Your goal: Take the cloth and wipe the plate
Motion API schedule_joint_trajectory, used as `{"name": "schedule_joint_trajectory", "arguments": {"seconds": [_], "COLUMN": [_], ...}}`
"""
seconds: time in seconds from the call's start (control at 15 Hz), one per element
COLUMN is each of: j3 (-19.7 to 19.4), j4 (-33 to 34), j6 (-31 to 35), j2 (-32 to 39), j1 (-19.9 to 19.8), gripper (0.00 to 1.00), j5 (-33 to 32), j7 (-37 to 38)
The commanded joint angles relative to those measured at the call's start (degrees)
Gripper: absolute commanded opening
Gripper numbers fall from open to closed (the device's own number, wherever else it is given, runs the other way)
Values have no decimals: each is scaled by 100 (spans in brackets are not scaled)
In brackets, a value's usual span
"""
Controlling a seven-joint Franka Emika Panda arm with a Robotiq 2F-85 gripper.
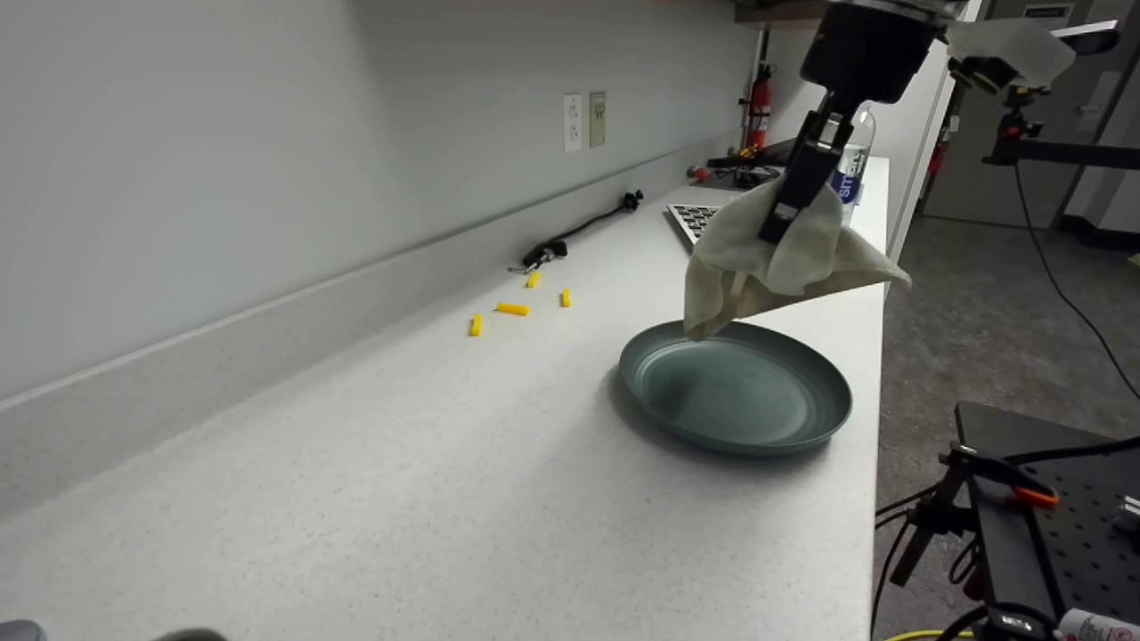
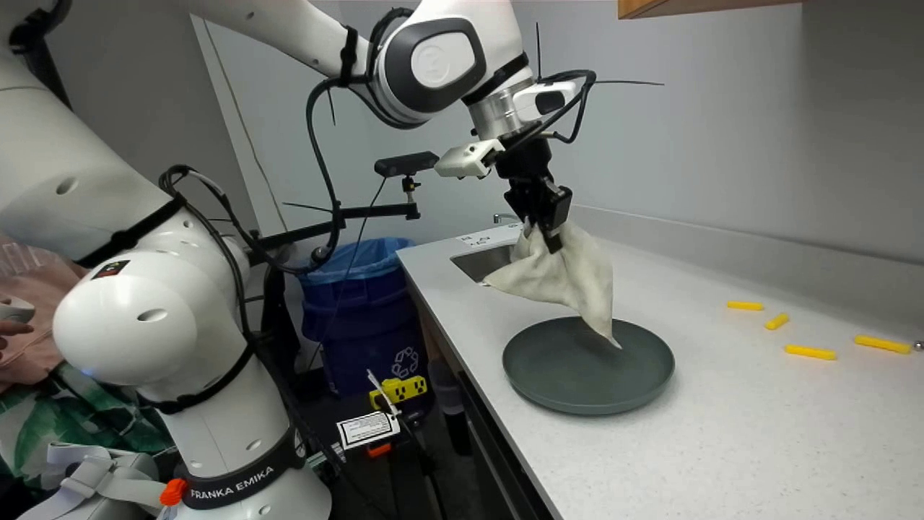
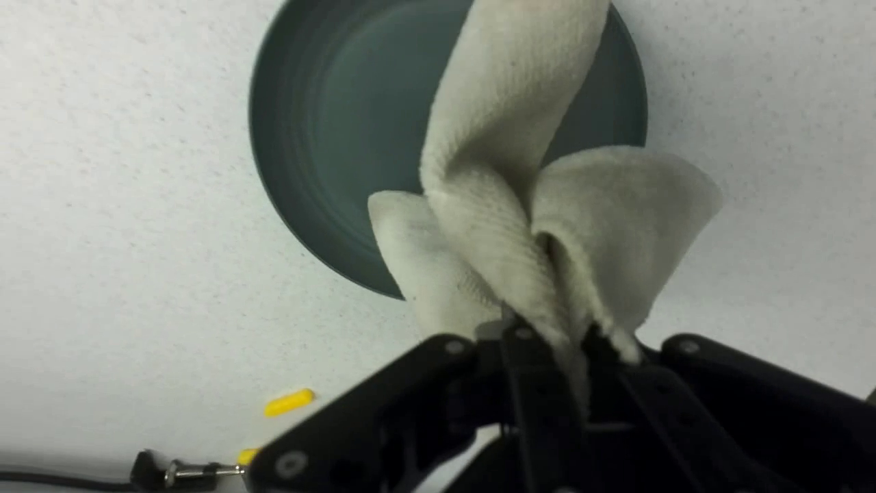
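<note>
The gripper (image 1: pixel 779 228) is grasping the pale cloth (image 2: pixel 567 276). This cloth is hanging over the green plate (image 2: pixel 585 379), which is lying on the counter (image 2: pixel 722 440); whether cloth and plate are touching, one cannot tell.

In an exterior view, the plate (image 2: pixel 559 372) lies on the counter (image 2: pixel 722 448), partly below the cloth (image 2: pixel 567 278), the sink (image 2: pixel 478 264) behind, the sticks (image 2: pixel 809 352) at right.

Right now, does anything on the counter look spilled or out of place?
Four yellow pieces look odd: they lie scattered on the counter between the plate and the wall, pointing different ways, as if dropped. I see no spill.
</note>
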Motion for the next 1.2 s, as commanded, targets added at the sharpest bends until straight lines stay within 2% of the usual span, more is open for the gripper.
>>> {"name": "schedule_joint_trajectory", "arguments": {"seconds": [0.0,0.2,0.4,0.47,0.6,1.0,1.13], "j3": [-31,-195,-392,-484,-567,-551,-612], "j4": [11,33,-13,-27,-25,-37,-36], "j6": [-677,-890,-732,-685,-691,-613,-606], "j2": [-390,-440,-461,-461,-465,-511,-514], "j1": [25,217,450,557,649,614,679], "gripper": [2,2,2,33,42,88,99], "j5": [-358,-116,353,577,826,779,870], "j7": [22,-257,-505,-645,-813,-920,-1057]}}
